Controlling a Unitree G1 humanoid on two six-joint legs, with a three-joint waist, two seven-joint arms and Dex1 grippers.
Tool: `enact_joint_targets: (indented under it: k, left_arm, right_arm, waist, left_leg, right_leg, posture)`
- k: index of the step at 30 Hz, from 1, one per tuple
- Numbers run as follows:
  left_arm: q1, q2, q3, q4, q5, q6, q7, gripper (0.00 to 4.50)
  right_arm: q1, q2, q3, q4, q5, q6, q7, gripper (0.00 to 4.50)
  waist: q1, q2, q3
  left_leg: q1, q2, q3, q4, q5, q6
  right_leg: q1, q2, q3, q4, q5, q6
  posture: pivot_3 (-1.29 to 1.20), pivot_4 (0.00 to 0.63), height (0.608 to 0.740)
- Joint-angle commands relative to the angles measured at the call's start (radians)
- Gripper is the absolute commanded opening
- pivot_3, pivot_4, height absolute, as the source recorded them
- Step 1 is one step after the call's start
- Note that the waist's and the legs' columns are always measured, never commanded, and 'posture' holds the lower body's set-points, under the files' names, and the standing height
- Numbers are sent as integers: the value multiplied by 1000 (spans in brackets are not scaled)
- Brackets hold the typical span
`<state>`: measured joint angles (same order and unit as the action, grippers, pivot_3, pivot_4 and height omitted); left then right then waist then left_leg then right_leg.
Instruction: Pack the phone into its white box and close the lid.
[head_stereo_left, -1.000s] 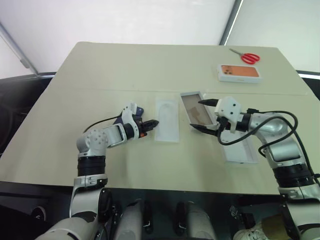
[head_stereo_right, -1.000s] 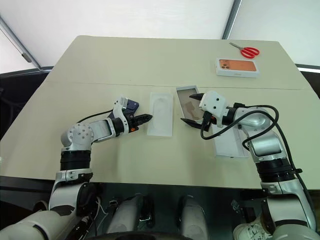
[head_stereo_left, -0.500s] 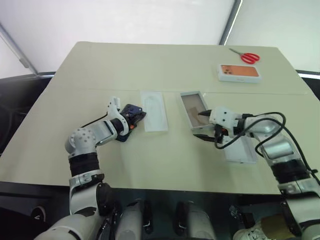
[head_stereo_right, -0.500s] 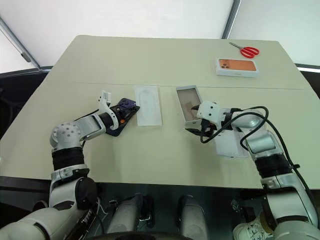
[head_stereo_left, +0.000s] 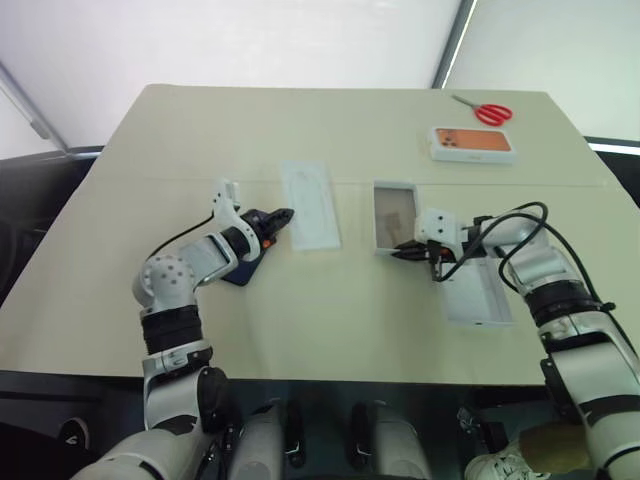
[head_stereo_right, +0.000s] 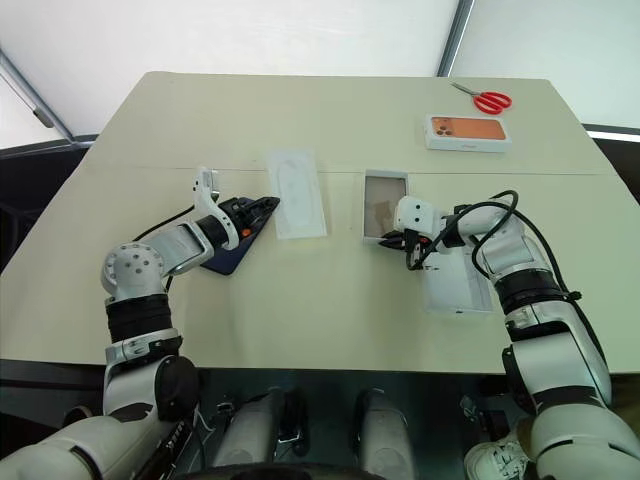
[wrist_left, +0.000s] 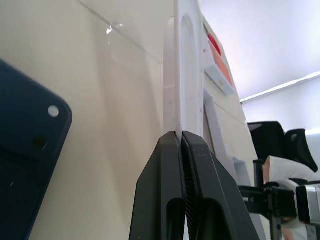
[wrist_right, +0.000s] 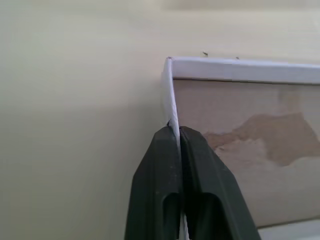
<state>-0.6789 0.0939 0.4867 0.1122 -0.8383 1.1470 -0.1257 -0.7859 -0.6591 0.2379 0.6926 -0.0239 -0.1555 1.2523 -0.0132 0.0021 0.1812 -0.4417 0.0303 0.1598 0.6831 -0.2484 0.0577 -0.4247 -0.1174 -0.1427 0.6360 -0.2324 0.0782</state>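
Phone (head_stereo_right: 228, 252), one of it, dark navy, lies flat on the counter (head_stereo_right: 300, 120) under the left arm, camera corner showing in the left wrist view. Left gripper (head_stereo_left: 286, 214) has its two black fingers (wrist_left: 172, 165) pinched tight on the left long edge of the thin white insert (head_stereo_left: 310, 205), which lies just beside the phone, toward the middle of the counter. One white box (head_stereo_left: 394, 213), open, brownish floor up, sits right of that insert; the right gripper (head_stereo_left: 403, 248) is at its near end, fingers (wrist_right: 165, 165) closed on the box's thin white wall close to a corner. One lid (head_stereo_left: 478, 297) lies beside the right forearm, nearer the counter's front edge, touching or almost touching the box's near right corner; I cannot tell which. Far right of the counter: one white box with an orange phone picture (head_stereo_left: 472, 144) on top, and one pair of red-handled scissors (head_stereo_left: 482, 110) just behind it, well apart from everything else. So three white trays in a row, one phone, two grippers, both clamped.
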Motion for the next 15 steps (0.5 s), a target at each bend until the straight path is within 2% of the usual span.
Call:
enact_joint_targets:
  k: [1,6,10,14,15]
  left_arm:
    - [-11,11,-8,-58,-23,-18,8,0]
    - [-33,20,8,-80,-76,13,19,0]
    - [-61,20,35,-82,-171,79,33,0]
    - [-63,7,58,-67,-225,98,77,0]
    - [-59,5,51,-65,-222,95,85,0]
  right_arm:
    - [17,20,-40,-117,78,66,39,17]
    - [116,29,-36,-365,119,189,34,17]
    - [229,54,-30,-582,124,279,-48,17]
    - [275,84,-44,-676,154,415,-111,17]
    - [277,93,-48,-694,172,453,-118,293]
  waist:
    - [0,0,0]
    - [3,0,0]
    - [5,0,0]
    - [2,0,0]
    - [2,0,0]
  left_leg:
    - [0,0,0,0,0,0]
    - [0,0,-1,0,0,0]
    - [-1,0,-1,0,0,0]
    - [0,0,-1,0,0,0]
    - [0,0,-1,0,0,0]
  right_leg:
    - [0,0,0,0,0,0]
    - [0,-1,0,0,0,0]
    - [0,-1,0,0,0,0]
    - [0,-1,0,0,0,0]
    - [0,-1,0,0,0,0]
  posture:
    - [0,150,738]
    - [0,150,738]
    - [0,150,738]
    - [0,150,738]
    - [0,150,738]
